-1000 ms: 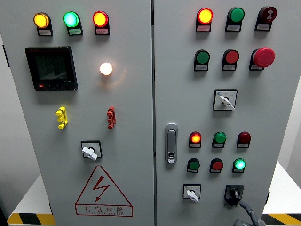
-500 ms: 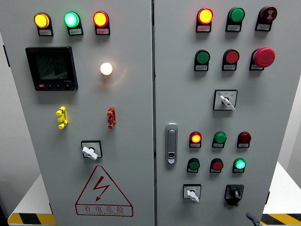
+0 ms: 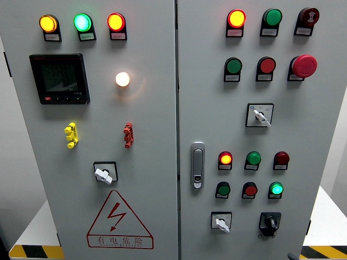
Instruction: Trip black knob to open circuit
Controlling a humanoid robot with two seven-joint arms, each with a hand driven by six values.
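The right hand [image 3: 293,256] has withdrawn from the black knob [image 3: 269,222] and now shows only as a sliver at the bottom edge; its finger state cannot be determined. The knob sits untouched at the cabinet's lower right, likely already tripped.

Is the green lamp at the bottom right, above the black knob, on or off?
On. The green lamp glows brightly; the green button in its row looks dark.
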